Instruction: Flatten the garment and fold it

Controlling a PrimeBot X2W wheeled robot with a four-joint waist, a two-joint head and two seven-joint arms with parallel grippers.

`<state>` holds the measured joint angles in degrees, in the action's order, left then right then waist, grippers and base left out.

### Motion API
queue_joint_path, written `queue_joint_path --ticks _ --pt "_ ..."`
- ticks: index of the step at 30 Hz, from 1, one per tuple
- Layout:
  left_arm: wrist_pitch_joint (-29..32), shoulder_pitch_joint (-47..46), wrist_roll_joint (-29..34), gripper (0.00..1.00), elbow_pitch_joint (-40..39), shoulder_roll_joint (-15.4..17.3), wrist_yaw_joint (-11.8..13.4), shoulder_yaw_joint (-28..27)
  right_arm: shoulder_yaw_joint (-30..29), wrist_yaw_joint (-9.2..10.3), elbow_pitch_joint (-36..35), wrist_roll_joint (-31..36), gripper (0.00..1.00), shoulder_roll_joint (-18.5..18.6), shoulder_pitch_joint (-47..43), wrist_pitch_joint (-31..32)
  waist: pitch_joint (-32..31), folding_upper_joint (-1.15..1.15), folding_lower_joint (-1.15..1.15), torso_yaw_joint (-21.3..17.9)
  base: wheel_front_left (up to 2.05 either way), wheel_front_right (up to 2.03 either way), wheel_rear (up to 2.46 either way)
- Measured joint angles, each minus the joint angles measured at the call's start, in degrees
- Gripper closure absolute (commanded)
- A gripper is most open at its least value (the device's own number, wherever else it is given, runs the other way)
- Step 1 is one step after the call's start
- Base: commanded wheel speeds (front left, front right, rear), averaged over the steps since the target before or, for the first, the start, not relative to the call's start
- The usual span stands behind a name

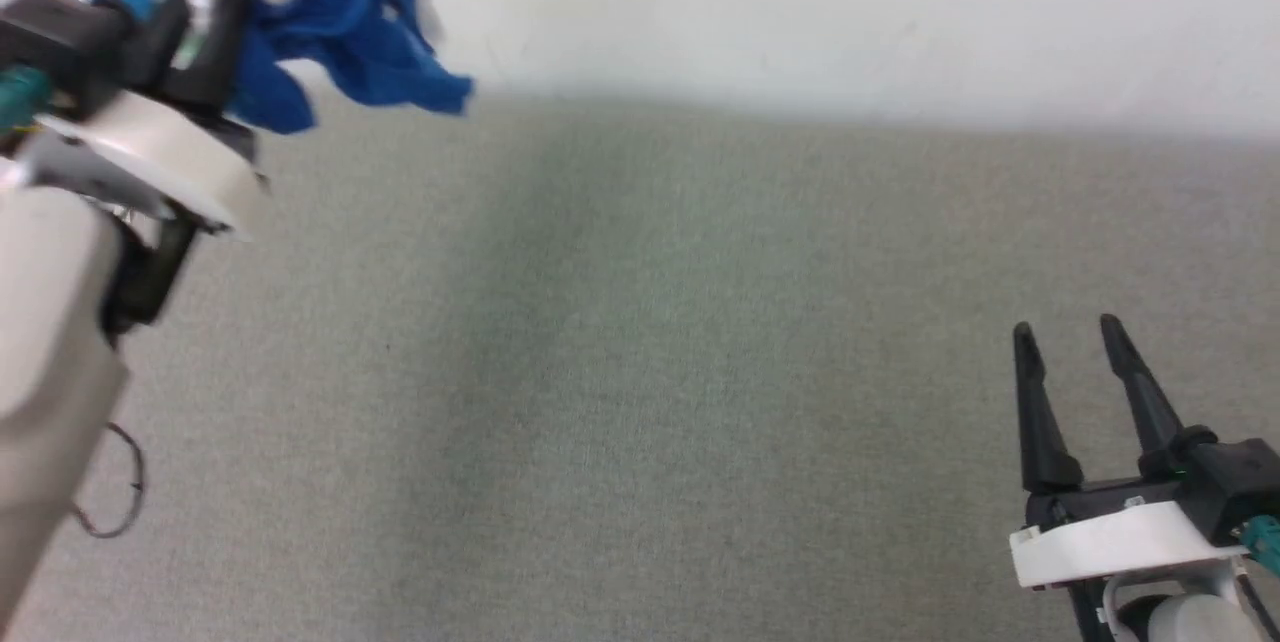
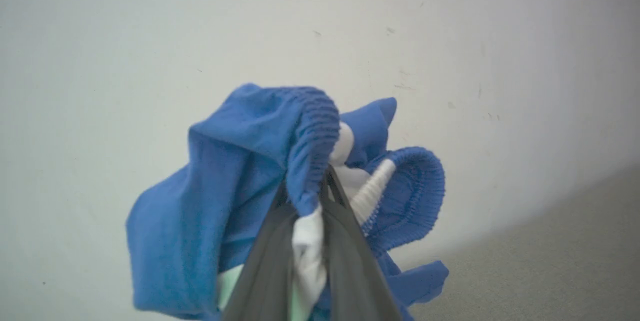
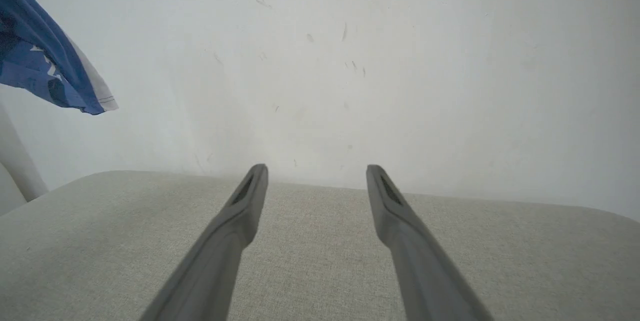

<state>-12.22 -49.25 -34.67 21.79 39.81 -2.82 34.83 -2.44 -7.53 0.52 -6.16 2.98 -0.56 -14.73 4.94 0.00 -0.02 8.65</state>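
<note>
The garment, bright blue shorts with a gathered waistband and white trim, hangs bunched in the air at the head view's top left. My left gripper is shut on it. In the left wrist view the dark fingers pinch the blue waistband and white cloth of the garment between them. A blue and white corner of the garment shows at the right wrist view's upper left. My right gripper stands open at the lower right over the grey surface, nothing between its fingers.
A grey fabric-covered surface spreads below both arms. A white wall rises behind its far edge. A thin cable loop hangs by my left forearm.
</note>
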Motion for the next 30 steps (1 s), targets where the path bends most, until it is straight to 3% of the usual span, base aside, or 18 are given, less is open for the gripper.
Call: queue_joint_path --ticks 8,16,19,24,30 --pt "0.11 6.08 -0.08 1.00 -9.09 -4.05 3.44 2.65 -1.00 0.00 -1.20 -0.23 0.00 0.01 -1.06 0.00 -4.03 0.00 0.02 -3.37 0.00 0.00 0.00" --pt "0.32 10.03 -0.64 1.00 -12.36 -7.95 4.46 5.78 -1.54 0.00 -2.08 -0.19 0.00 0.01 -2.27 0.00 -5.19 0.00 0.02 -9.09 0.00 0.00 0.00" --pt "0.97 11.27 0.24 1.00 -12.13 -9.46 5.30 8.22 -2.36 0.00 -2.36 0.10 0.00 0.02 -2.44 0.00 -5.32 0.00 0.02 -11.31 0.00 0.00 0.00" --pt "1.69 14.45 0.22 1.00 -10.29 -14.71 6.43 11.73 -3.22 0.00 -2.61 0.12 0.00 0.04 -2.63 0.00 -5.07 0.00 0.02 -14.90 0.00 0.00 0.00" --pt "3.71 17.72 -1.40 1.00 -1.91 -19.90 7.25 14.85 -2.71 0.00 -2.46 0.04 0.00 0.04 -2.65 0.00 -3.86 0.00 0.02 -18.58 0.00 0.00 0.00"
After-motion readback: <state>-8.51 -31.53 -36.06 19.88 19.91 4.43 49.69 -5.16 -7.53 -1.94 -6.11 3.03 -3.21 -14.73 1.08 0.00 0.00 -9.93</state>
